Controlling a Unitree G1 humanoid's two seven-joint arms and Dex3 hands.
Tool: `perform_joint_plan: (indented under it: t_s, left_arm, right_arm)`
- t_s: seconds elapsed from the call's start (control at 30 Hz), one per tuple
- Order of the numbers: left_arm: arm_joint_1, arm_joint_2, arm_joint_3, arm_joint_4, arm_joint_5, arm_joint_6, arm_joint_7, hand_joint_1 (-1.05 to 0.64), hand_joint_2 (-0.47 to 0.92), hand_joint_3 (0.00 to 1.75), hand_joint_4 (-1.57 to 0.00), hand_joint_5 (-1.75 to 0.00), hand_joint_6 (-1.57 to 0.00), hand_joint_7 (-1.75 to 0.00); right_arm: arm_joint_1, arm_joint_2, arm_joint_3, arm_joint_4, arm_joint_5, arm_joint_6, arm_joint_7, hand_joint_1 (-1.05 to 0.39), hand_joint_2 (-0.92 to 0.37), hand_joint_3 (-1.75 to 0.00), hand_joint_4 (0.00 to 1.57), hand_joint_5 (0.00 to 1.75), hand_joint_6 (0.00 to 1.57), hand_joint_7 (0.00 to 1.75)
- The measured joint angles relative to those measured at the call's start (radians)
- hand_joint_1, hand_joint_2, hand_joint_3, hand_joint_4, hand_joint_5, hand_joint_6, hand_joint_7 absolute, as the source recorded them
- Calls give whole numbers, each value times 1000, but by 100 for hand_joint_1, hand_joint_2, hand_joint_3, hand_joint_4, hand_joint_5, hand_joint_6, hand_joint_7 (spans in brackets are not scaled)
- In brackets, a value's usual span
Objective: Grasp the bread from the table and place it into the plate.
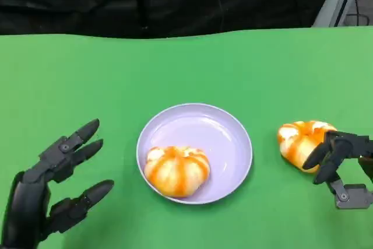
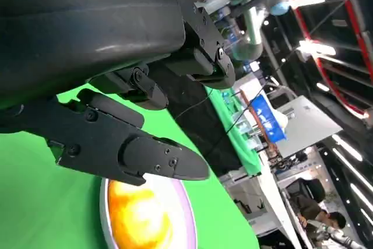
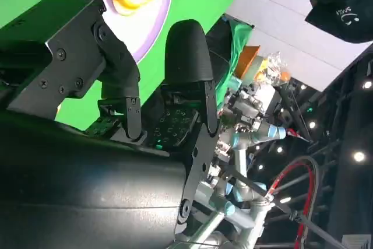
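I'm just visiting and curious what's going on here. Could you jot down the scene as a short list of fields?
surface: green table
plate: lilac plate at the middle of the table
bread in plate: one orange-and-white bun lying at the plate's near edge
bread on table: a second bun on the cloth beside the plate, on the robot's right
left hand: left hand open, fingers spread, holding nothing
right hand: right hand at the second bun, fingers over it; grip unclear

Bright, even overhead light; soft shadows lie under the left hand's fingers [image 1: 76, 144]. The wrist views show ceiling lamps [image 3: 359, 157] flaring beyond the fingers, with near black shells blurred.
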Motion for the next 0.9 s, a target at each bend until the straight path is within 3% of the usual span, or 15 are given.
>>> perform_joint_plan:
  t_s: [0.17, 0.23, 0.27, 0.67, 0.7, 0.73, 0.8, 0.87, 0.9]
  left_arm:
    - [9, -18, 4, -19, -34, 34, -36, -16, 92, 10, -71, -1, -59, -2]
    - [10, -24, 10, -24, -32, 36, -42, -9, 92, 24, -102, -7, -91, -7]
    - [10, -27, 15, -23, -28, 36, -42, -7, 92, 27, -107, -8, -97, -7]
    - [-17, -54, 39, 50, -16, -6, -57, -7, 92, 33, -129, -15, -121, -11]
    - [-19, -58, 42, 53, -18, -7, -57, -7, 92, 33, -124, -31, -124, -12]
    - [-21, -63, 44, 55, -19, -7, -57, -8, 92, 33, -109, -62, -125, -11]
    - [-22, -74, 47, 60, -17, -7, -56, -8, 92, 35, -95, -95, -127, -13]
    - [-22, -83, 57, 62, -4, -7, -51, -9, 92, 37, -85, -120, -125, -21]
    - [-22, -85, 64, 62, 7, -7, -47, -9, 92, 38, -82, -126, -116, -39]
  right_arm:
    - [0, 0, 0, 0, 3, 0, 5, 26, -50, -119, 103, 121, 103, 106]
    - [0, 0, 0, 0, 6, 0, 6, 27, -50, -119, 104, 122, 103, 106]
    - [0, 0, 0, 0, 7, 0, 5, 27, -50, -119, 104, 122, 103, 106]
    - [-2, 0, 0, 0, 5, 1, 2, 27, -50, -118, 105, 122, 104, 105]
    - [-4, 0, 0, 0, 1, 1, -1, 28, -50, -118, 104, 122, 104, 105]
    - [-6, 0, 0, 0, -4, 1, -4, 28, -51, -118, 104, 122, 104, 105]
    - [-9, 0, 0, 0, -6, 1, -8, 28, -50, -118, 104, 122, 104, 105]
    - [-10, 0, 0, 0, -6, 5, -9, 28, -50, -118, 104, 123, 104, 104]
    - [-10, 0, 0, -1, -5, 7, -9, 28, -50, -117, 104, 123, 104, 104]
